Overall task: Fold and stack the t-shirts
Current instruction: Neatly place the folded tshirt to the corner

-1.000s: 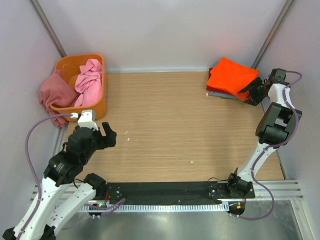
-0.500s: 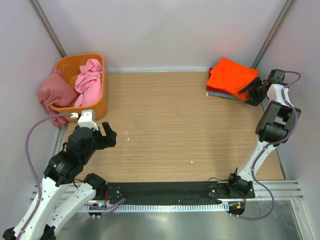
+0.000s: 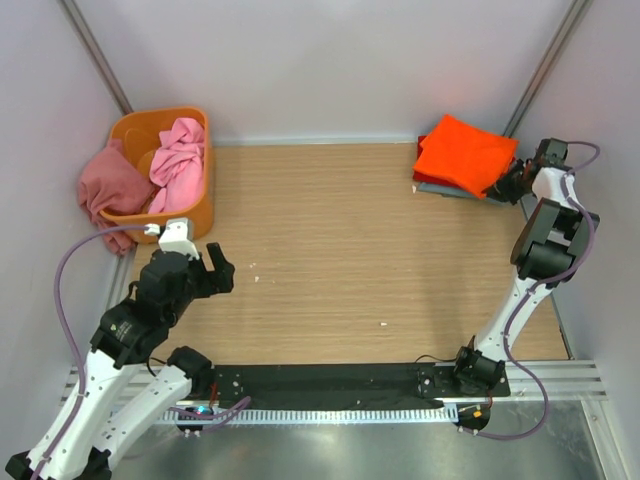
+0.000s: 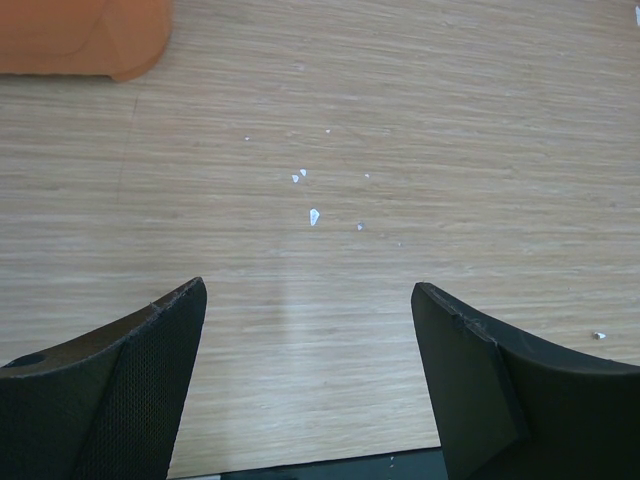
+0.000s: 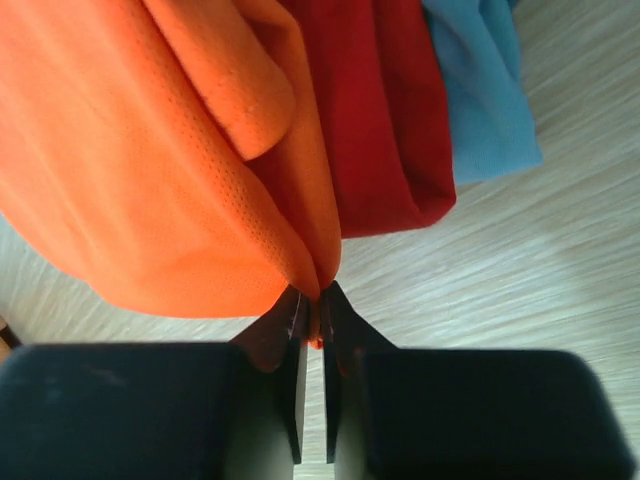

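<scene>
At the back right lies a stack of folded t-shirts: a bright orange one [image 3: 462, 152] on top, a red one [image 5: 370, 120] below it and a grey-blue one [image 5: 480, 90] at the bottom. My right gripper [image 3: 510, 180] is at the stack's right edge. In the right wrist view its jaws [image 5: 318, 300] are shut on a fold of the orange t-shirt's [image 5: 130, 170] hem. A light pink t-shirt [image 3: 178, 150] lies crumpled in the tub, and a dusty rose one [image 3: 105, 185] hangs over the tub's left side. My left gripper [image 3: 205, 265] hovers open over bare table [image 4: 308, 286], holding nothing.
The rigid orange tub [image 3: 195, 215] stands at the back left, just beyond my left gripper; its corner [image 4: 90, 40] shows in the left wrist view. White walls close in the wooden table [image 3: 340, 240] on three sides. Small white specks [image 4: 312, 215] lie on the wood.
My right gripper was open beside the stack and has now shut on the orange t-shirt's edge. The left arm has barely moved.
</scene>
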